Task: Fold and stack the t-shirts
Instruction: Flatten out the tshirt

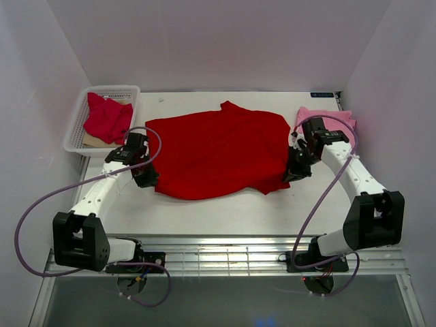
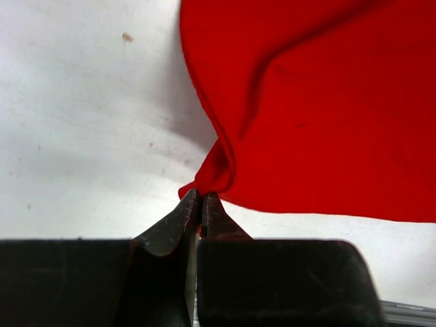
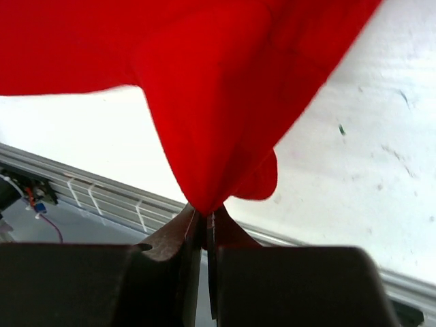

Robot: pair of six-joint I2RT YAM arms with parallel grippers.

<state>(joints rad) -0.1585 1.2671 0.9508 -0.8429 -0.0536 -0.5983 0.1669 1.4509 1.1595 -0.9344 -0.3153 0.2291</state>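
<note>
Left gripper and right gripper each pinch a red shirt edge, with table nearward. Basket lies just beyond left, pink shirt beyond right.

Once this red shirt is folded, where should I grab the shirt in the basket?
Pinch the bunched cloth at the top of the crimson shirt, coming straight down from above. It lies crumpled in a heap, and the basket walls likely block a sideways approach.

Bright, even light whitens the table; a soft shadow edges the bright red t-shirt; wrist views blur close up.
</note>
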